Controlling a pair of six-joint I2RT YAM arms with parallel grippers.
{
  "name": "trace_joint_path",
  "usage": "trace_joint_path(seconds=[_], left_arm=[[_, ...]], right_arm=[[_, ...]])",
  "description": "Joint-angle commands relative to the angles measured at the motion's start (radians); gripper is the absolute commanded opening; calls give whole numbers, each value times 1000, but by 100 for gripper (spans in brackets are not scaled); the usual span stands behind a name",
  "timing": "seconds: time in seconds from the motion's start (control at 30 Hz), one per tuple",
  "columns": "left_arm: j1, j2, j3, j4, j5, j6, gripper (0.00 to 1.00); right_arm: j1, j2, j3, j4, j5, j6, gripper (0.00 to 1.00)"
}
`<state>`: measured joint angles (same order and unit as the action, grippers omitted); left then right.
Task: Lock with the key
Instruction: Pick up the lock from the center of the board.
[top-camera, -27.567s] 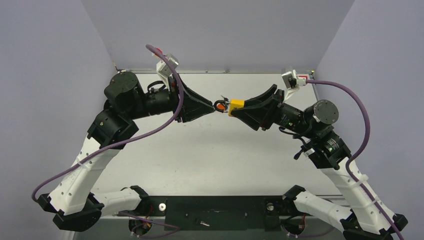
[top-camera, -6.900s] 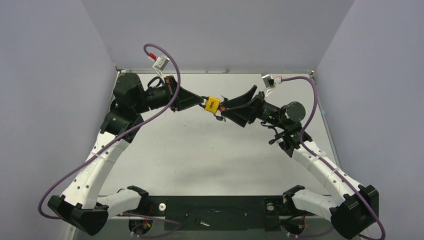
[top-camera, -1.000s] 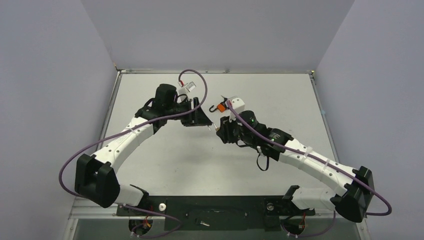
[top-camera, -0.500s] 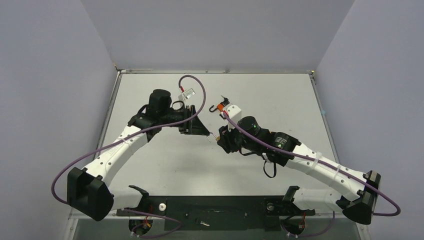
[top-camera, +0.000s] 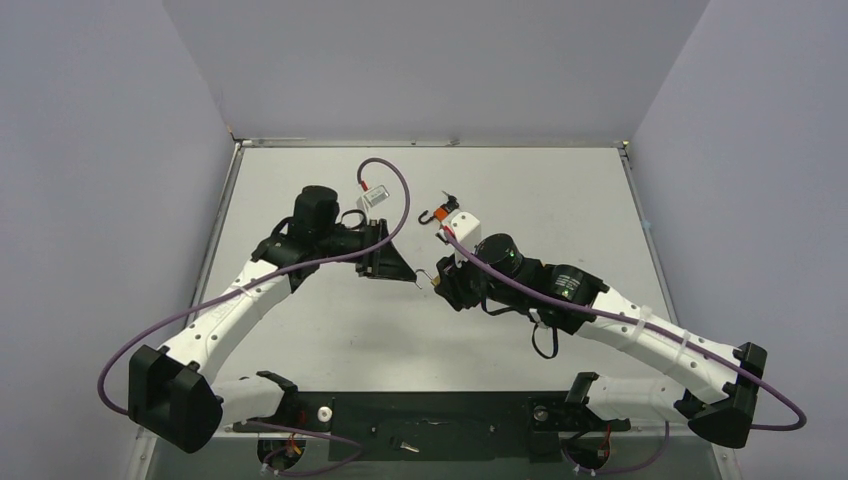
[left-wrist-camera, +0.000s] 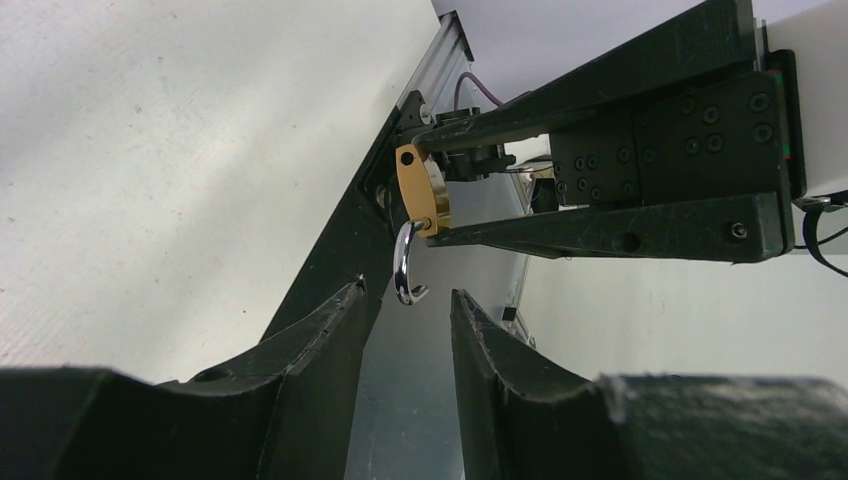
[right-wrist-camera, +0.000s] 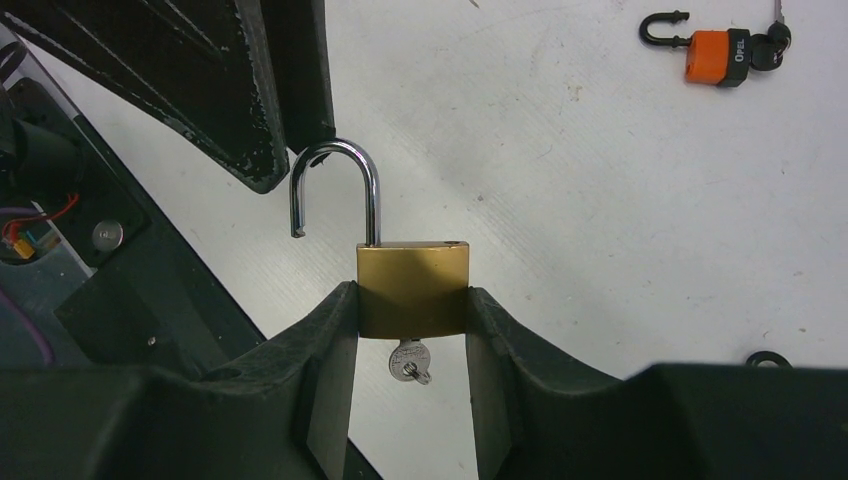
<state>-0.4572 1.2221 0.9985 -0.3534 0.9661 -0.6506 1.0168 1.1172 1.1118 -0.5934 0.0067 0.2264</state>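
Above the bench's middle, the right claw (right-wrist-camera: 412, 300) pinches the brass padlock (right-wrist-camera: 412, 278) by its body. Its open shackle (right-wrist-camera: 337, 148) points toward the left edge, at the left claw (left-wrist-camera: 408, 300), whose fingers stand spread just short of it. The key (right-wrist-camera: 408, 362) juts out opposite.

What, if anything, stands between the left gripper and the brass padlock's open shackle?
Nothing visible does. The left gripper, open, faces the shackle across bare air; the right gripper clamps only the brass padlock body, and the orange padlock lies apart on the table.
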Motion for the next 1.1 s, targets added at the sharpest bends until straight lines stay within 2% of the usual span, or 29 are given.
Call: trace_joint_path(seconds=[0.0,0.27,0.5,0.83,0.97,1.07], left_arm=[[-11,-31,-19,65,51,-21,33],[-26,-27,-41,95,62,-49,32],[-32,-29,-42,111,70,-66,26],[-40,-36,-46,109,74,-68,12],[-43,-38,-48,107,72,-66,0],[-47,-43,-46,110,58,-65,0]], right_arm=[[15,-9,59,18,1,-22,0],[37,1,72,13,-30,-26,0],[46,8,73,3,-26,-34,0],[45,9,70,-4,-25,-39,0],[45,8,70,-8,-28,-41,0],[46,7,71,-6,-25,-42,0]])
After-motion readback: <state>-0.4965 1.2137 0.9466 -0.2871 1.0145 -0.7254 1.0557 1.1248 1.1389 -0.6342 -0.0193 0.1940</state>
